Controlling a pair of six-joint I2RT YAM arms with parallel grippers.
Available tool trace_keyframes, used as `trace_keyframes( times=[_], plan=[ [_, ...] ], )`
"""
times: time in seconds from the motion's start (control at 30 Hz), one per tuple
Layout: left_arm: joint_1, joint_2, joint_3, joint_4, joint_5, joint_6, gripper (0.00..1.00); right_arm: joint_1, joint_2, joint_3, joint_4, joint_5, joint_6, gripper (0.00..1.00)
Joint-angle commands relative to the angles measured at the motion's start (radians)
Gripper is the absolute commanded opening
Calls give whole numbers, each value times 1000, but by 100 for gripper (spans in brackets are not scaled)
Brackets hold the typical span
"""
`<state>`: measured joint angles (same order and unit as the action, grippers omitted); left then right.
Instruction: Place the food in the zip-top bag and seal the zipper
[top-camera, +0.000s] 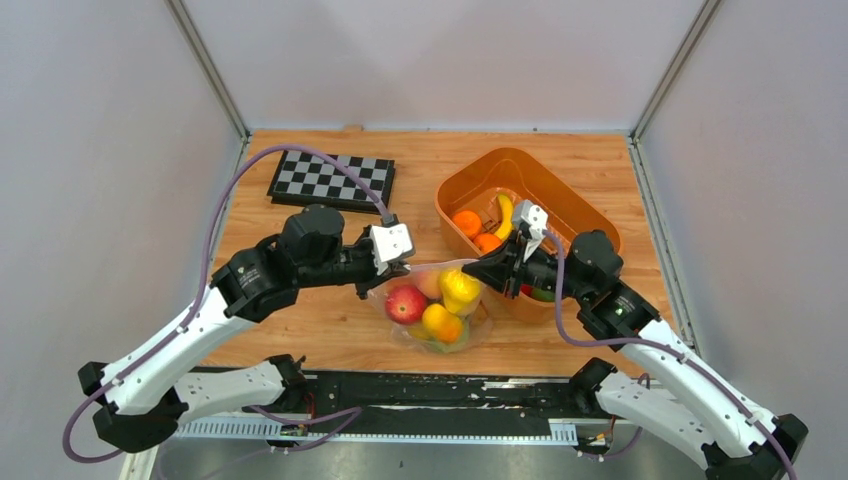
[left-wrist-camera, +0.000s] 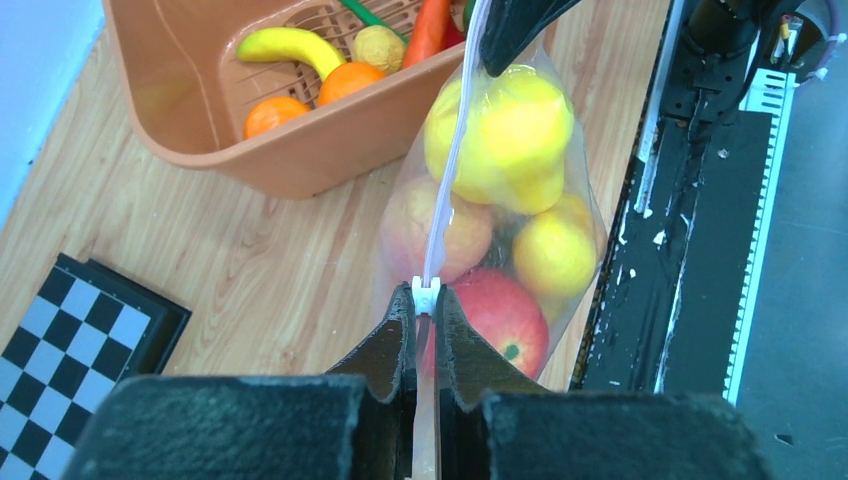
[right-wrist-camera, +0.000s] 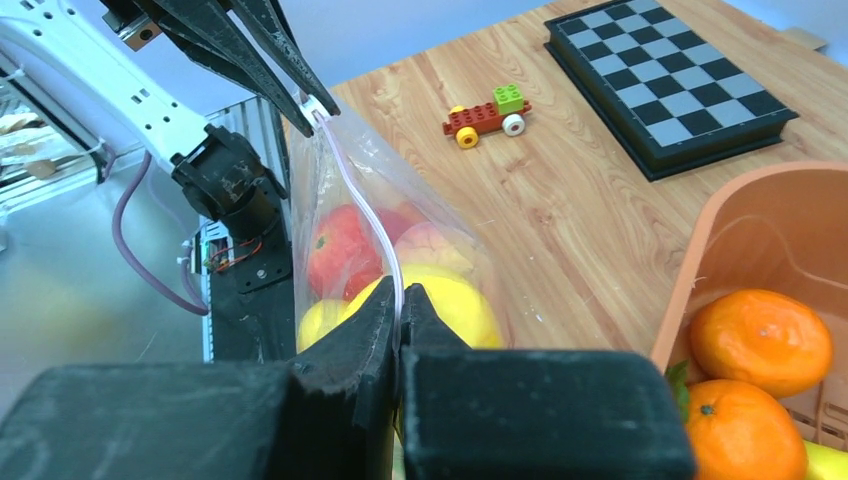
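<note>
Left end effector (left-wrist-camera: 426, 306) and right end effector (right-wrist-camera: 398, 302) were each clenched on the zipper (left-wrist-camera: 447, 170). The zip-top bag (top-camera: 478, 322), food (top-camera: 405, 303) inside, hung just beside the orange tub (top-camera: 578, 205). Risk: thin strip slipping free under load, bag dropping unsealed.

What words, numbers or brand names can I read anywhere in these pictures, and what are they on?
None: no readable text shows in any view.
The checkerboard has only plain squares.
The orange tub and the clear bag carry no print.
The left arm and right arm show no legible label.
The white marks on the black rail look like scuffs, not letters.
</note>
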<state>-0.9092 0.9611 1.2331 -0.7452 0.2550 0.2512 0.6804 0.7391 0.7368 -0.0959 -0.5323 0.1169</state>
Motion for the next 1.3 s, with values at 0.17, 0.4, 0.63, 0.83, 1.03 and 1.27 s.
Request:
trace_keyframes(
  times=[0.17, 0.4, 0.63, 0.83, 1.03, 1.27],
  plan=[
    [6, -22, 5, 37, 19, -23, 2, -3, 137, 212, -97, -216, -46, 40],
    [6, 21, 30, 62, 65, -28, 2, -4, 247, 364, -278, -246, -240, 74],
    [6, 26, 41, 100, 96, -36, 2, -4, 364, 498, -394, -270, -386, 77],
    [6, 39, 51, 116, 110, -49, 2, 10, 449, 609, -485, -315, -465, 66],
    [6, 48, 53, 125, 111, -63, 2, 69, 503, 641, -542, -308, -485, 52],
    [6, 47, 55, 120, 113, -68, 3, 108, 510, 618, -532, -251, -493, 34]
  ],
)
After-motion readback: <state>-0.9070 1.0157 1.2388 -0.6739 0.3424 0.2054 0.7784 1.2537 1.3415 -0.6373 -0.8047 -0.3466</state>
